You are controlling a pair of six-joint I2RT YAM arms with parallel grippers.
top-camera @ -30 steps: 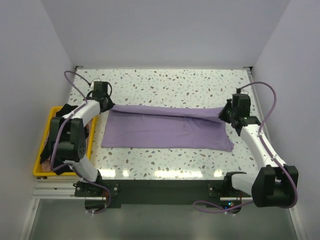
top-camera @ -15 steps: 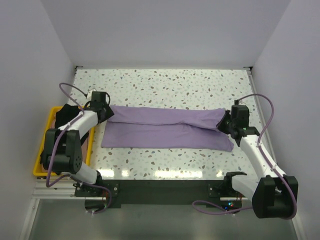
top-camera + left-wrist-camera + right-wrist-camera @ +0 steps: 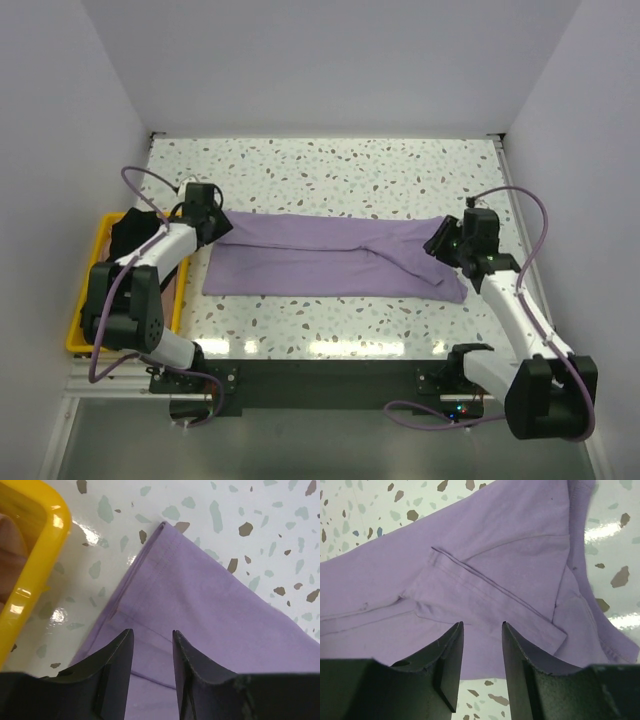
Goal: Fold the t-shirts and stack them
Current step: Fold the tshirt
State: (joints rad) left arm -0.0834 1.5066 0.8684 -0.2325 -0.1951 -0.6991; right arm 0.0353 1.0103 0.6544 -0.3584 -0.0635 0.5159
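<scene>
Lavender shirt lies along the middle of the surface, folded lengthwise. My left claw is at its left end and my right claw at its right end. The yellow crate sits just off the left edge. The right end looks bunched and slanted, so I judge the next fold could come out crooked unless that end is squared first.

From the left wrist, my claw is partly open with nothing in it, and the hemmed corner lies flat just ahead. The crate rim is close beside me, and a wide swing could catch it.

From the right wrist, that claw also gapes partway and is empty. It hangs over a sleeve doubled under loose layers. If I pinch only the top layer, the fold would likely peel open as I lift.

The surface is glossy white with dark speckles. It throws glare, and it looks slick enough for the cloth to slide if I drag it. Plain pale walls close in on three sides.
</scene>
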